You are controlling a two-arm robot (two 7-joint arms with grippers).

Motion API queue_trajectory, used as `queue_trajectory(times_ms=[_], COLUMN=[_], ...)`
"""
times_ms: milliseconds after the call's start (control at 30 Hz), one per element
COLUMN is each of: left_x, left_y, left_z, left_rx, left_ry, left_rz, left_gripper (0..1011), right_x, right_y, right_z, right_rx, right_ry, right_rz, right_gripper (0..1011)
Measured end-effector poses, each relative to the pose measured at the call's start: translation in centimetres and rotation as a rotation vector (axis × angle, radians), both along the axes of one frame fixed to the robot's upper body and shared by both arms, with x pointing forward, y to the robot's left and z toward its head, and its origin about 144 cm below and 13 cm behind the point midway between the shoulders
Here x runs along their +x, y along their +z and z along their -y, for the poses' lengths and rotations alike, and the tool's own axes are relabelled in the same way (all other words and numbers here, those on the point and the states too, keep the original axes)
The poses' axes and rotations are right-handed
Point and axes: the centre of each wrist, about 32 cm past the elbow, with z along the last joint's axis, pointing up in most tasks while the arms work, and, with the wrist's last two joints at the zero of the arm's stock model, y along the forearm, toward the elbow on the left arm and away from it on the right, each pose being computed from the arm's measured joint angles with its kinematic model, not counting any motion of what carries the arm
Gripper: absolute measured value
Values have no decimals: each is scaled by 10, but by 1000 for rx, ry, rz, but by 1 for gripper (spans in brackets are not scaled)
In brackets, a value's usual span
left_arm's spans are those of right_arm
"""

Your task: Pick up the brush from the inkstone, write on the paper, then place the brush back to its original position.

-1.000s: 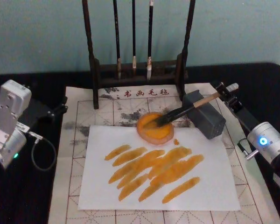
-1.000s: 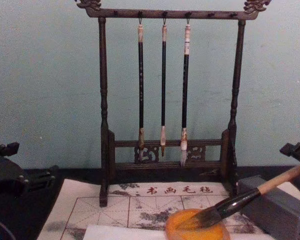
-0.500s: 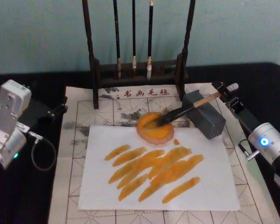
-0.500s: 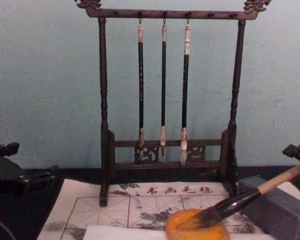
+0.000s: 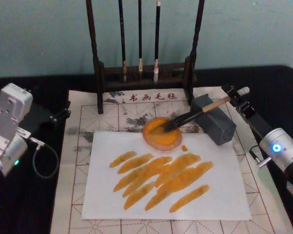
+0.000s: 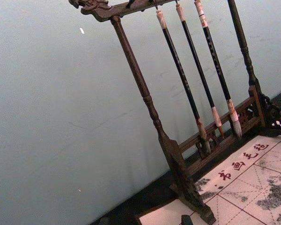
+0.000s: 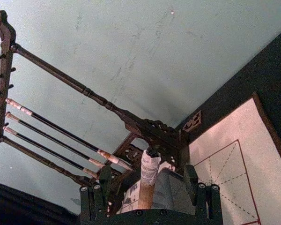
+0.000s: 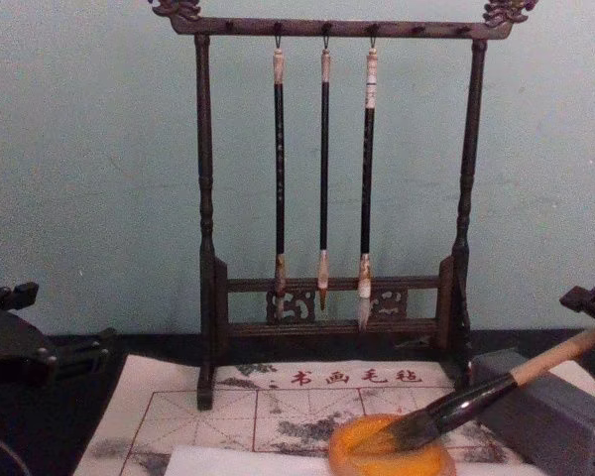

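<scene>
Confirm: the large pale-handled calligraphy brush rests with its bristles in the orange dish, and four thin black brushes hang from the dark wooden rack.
Not four: the chest view shows three thin black brushes hanging from the dark wooden rack. The large pale-handled brush does rest in the orange dish.

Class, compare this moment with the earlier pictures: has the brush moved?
No. The brush keeps its place: its tuft lies in the orange dish and its handle across the grey block, at the same spot relative to the rack.
</scene>
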Motion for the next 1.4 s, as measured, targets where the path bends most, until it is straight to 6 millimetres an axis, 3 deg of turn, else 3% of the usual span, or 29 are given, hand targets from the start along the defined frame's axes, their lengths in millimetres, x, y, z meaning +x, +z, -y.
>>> queue_trajectory(times_ms=[333, 767, 1033, 1200, 1400], left_x=[0, 0, 0, 0, 0], left_y=[0, 0, 0, 0, 0], left_z=[0, 0, 0, 0, 0], left_rx=[0, 0, 0, 0, 0], left_ry=[0, 0, 0, 0, 0], left_rz=[0, 0, 0, 0, 0], left_gripper=[1001, 1001, 1001, 1001, 1001], right_x=[0, 0, 0, 0, 0], right_y=[0, 0, 0, 0, 0], right_z=[0, 0, 0, 0, 0], right_rx=[-1, -2, -2, -2, -2], right_ry=[0, 0, 0, 0, 0], right_rz=[0, 0, 0, 1, 1], right_gripper=[990, 658, 349, 213, 185])
